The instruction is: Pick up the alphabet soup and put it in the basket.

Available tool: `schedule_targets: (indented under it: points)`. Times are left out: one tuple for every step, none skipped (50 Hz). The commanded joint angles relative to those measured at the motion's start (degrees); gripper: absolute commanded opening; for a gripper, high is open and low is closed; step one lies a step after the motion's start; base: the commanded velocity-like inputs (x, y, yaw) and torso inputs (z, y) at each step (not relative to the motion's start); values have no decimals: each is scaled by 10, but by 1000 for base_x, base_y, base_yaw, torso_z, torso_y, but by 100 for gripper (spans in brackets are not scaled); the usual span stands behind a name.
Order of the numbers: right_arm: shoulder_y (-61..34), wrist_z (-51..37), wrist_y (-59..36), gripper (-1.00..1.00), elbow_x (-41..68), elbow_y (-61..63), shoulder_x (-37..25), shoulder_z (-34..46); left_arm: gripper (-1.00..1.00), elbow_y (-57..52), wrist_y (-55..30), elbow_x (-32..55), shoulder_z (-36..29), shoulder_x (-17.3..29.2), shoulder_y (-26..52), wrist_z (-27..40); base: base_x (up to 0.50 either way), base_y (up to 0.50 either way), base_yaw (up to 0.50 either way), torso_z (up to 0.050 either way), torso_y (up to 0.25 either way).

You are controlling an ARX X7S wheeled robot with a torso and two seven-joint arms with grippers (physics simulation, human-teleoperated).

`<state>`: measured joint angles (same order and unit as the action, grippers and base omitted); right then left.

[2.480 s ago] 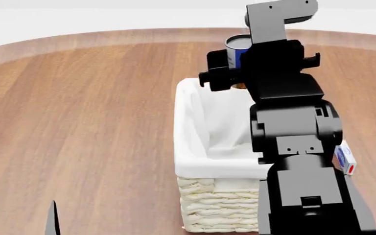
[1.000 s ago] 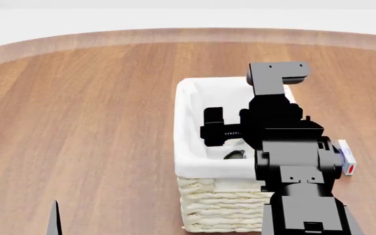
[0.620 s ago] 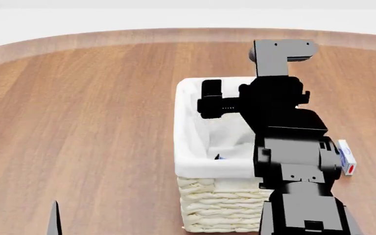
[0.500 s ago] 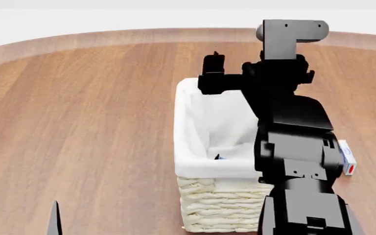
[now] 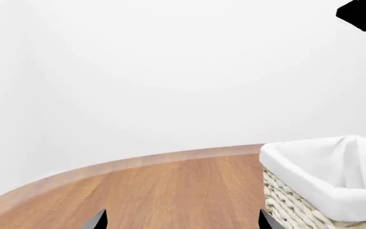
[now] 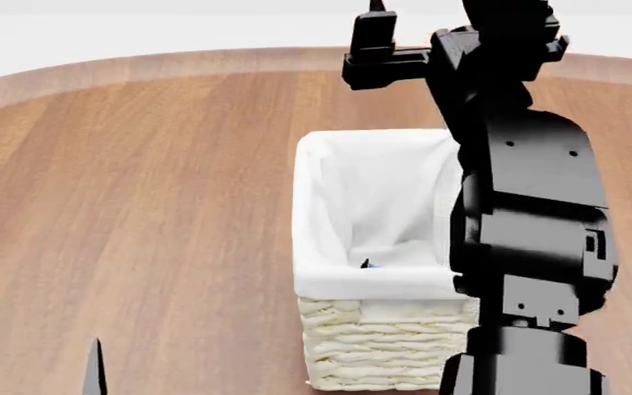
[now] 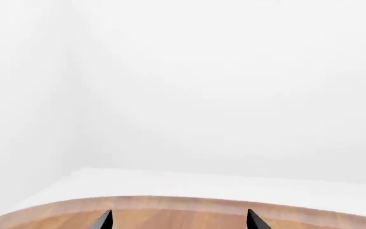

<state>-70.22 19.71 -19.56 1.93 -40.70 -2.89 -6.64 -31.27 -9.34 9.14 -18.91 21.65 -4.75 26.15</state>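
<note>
The tall rectangular cream woven wicker basket (image 6: 374, 346) with a white cloth liner folded over its rim stands on the brown wood-grain surface (image 6: 141, 197), near the middle of the head view. Inside it, against the near wall of the liner, only a small dark-blue sliver (image 6: 365, 264) is visible; it cannot be confirmed as the alphabet soup can, and no can is visible elsewhere.

The black right arm (image 6: 530, 214) rises along the basket's right side. The right gripper (image 7: 177, 220) is raised above the basket's far rim, at the upper edge of the head view. In the right wrist view, its two finger tips (image 7: 104, 220) stand well apart with nothing between them, facing the surface's far edge and a white wall.

The left gripper (image 5: 181, 220) sits low at the near left. Its finger tips (image 5: 96, 220) are likewise spread apart and empty, with the basket just beside them in the left wrist view.
</note>
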Motion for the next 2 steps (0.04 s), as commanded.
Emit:
schedule_targets:
  points:
    - [130, 0, -239, 100, 25, 437, 1, -6, 100, -1, -1, 0, -3, 1, 1, 1, 0, 0, 0, 0, 0]
    - [139, 2, -259, 100, 34, 467, 2, -12, 100, -1, -1, 1, -2, 1, 2, 1, 0, 0, 0, 0, 0]
